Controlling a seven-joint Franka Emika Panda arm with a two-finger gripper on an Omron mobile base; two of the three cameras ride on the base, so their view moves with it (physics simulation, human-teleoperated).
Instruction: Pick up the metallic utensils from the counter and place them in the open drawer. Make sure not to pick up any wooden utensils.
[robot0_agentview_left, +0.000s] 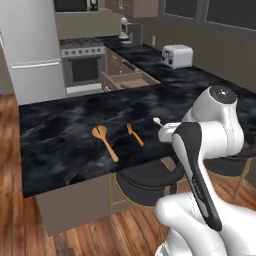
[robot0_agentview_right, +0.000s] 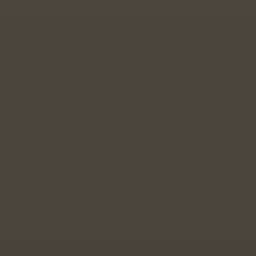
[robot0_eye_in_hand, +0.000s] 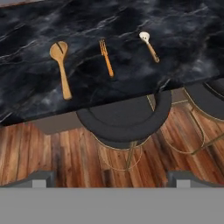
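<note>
Fork (robot0_eye_in_hand: 106, 57) lies near the counter's (robot0_eye_in_hand: 183, 39) front edge, between the wooden spoon (robot0_eye_in_hand: 61, 65) and the small pale-headed spoon, all well apart. No writing is readable. Gripper (robot0_eye_in_hand: 112, 177) fingertips stand wide apart above a stool (robot0_eye_in_hand: 124, 116).

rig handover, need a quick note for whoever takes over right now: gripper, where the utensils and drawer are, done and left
Gripper: open, holds nothing, hovering off the counter's near edge above a black stool.
On the counter, in the hand view left to right: wooden spoon, orange fork, small spoon with pale head and brown handle. All lie flat and apart.
Open drawer: pulled out of the cabinets beyond the counter, next to the oven.
Done: nothing picked yet; nothing visible in the drawer.
Left: carry fork and pale-headed spoon to the drawer, one at a time. Leave the wooden spoon.
</note>
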